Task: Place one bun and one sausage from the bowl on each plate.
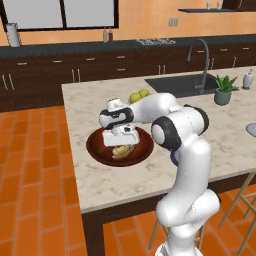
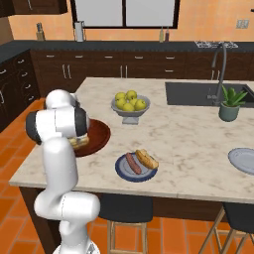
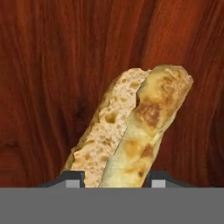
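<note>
The bun [image 3: 131, 131] lies in the wooden bowl [image 1: 97, 150] on the tabletop [image 2: 198, 134], straddled by fingers [image 3: 72, 178] closing around it, apparently to carry it to the paler plate [image 2: 243, 159].

The left base view looks from behind the arm, forward and down at the near left corner of the island counter [image 1: 95, 185]. The right base view looks from the other side and sees more of the counter's near edge. Both share the bowl [image 1: 97, 150] and the sink [image 2: 198, 94]. The hand view looks straight down, very near, into the bowl at a bun [image 3: 131, 127].
</note>
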Robot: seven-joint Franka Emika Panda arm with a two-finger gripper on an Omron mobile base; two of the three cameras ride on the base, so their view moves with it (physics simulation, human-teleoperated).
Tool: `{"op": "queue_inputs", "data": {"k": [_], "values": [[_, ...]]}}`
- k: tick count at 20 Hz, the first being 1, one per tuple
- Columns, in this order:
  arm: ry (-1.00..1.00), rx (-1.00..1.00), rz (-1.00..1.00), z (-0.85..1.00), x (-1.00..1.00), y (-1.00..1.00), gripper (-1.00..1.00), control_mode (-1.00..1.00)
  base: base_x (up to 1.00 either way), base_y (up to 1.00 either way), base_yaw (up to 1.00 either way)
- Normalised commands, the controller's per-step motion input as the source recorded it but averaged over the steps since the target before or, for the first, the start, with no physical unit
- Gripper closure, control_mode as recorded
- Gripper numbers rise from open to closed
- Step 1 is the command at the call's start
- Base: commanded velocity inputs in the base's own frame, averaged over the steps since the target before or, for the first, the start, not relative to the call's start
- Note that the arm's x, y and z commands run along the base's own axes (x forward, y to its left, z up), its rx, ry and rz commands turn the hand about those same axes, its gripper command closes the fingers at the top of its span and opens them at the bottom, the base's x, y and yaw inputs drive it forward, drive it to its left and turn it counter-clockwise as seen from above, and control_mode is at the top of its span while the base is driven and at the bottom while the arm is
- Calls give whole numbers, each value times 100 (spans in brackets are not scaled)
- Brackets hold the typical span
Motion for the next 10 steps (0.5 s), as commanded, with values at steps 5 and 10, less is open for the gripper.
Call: {"op": "queue_inputs", "data": {"k": [5,10], "values": [[-10,-2,0,58,-7,1,100,-100,0,0,0],[1,15,9,96,-18,-30,100,-100,0,0,0]]}}
